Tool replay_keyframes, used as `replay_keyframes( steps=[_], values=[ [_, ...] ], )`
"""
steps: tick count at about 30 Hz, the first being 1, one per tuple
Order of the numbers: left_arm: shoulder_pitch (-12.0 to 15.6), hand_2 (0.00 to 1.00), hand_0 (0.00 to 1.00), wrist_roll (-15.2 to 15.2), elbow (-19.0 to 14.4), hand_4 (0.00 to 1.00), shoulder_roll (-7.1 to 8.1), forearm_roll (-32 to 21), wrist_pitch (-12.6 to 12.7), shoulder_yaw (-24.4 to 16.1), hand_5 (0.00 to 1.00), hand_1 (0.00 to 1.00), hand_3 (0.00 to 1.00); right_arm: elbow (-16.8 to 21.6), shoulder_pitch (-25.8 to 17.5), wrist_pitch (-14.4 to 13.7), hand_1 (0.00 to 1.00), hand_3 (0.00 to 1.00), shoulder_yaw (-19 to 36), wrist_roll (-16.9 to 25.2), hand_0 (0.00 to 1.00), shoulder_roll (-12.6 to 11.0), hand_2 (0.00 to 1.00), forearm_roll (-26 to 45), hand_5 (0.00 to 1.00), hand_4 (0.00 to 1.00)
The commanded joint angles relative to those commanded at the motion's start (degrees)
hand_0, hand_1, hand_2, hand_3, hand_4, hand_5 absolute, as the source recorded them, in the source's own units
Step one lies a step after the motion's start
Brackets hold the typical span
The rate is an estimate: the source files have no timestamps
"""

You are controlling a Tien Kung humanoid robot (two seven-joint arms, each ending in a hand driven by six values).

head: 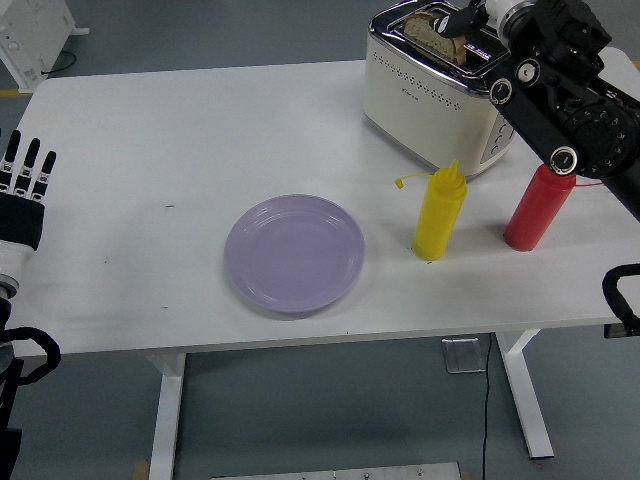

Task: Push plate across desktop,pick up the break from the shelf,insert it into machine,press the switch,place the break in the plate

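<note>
Bread [432,30]: upright in the cream toaster [440,95], far right of the tabletop [150,130].
Right hand [468,18]: over the slot, black fingers at the slice; grip unclear.
Left hand [22,195]: left edge, fingers straight, empty.
Plate [294,253]: purple, near centre.

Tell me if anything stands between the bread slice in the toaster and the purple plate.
The yellow squeeze bottle stands just right of the round purple plate, well off the line from the brown bread slice in the cream toaster.

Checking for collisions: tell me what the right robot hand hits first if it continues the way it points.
Probably the bread standing in the toaster; the right robot hand points left at it, though depth is unclear.
</note>
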Motion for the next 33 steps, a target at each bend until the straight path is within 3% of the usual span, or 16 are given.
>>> replay_keyframes(
  steps=[15,21,22,27,28,33],
  values=[
    [0.2,0.876,0.861,-0.1,0.1,0.717,-0.09,0.0,0.0,0.4,0.998,0.814,0.776,-2.5,-0.1,0.2,0.611,0.865,-1.0,-0.6,0.598,1.7,0.653,0.0,0.284,0.785],
    [0.3,0.876,0.861,-0.1,0.1,0.718,-0.07,-0.1,0.0,0.4,0.998,0.814,0.775,-3.2,0.1,-1.0,0.594,0.852,-1.4,-0.3,0.572,2.2,0.632,-0.4,0.289,0.784],
    [0.3,0.876,0.861,-0.1,0.1,0.717,-0.06,-0.1,0.0,0.4,0.998,0.813,0.775,-3.2,0.2,-1.4,0.526,0.784,-1.6,-0.2,0.476,2.3,0.571,-0.5,0.243,0.745],
    [0.2,0.876,0.861,-0.1,0.1,0.717,-0.05,-0.1,0.0,0.4,0.998,0.813,0.775,-3.3,0.5,-2.9,0.526,0.784,-2.6,0.0,0.476,2.5,0.571,-0.9,0.243,0.745],
    [0.2,0.876,0.861,-0.1,0.1,0.716,-0.05,-0.1,0.0,0.4,0.998,0.814,0.775,-3.4,0.6,-2.8,0.468,0.725,-2.9,-0.1,0.413,2.6,0.521,-0.9,0.144,0.654],
    [0.2,0.876,0.861,-0.2,0.1,0.716,-0.04,-0.1,0.0,0.4,0.998,0.814,0.775,-4.3,0.8,-2.6,0.468,0.725,-3.8,-0.7,0.413,3.1,0.521,-1.1,0.144,0.654]
  ],
)
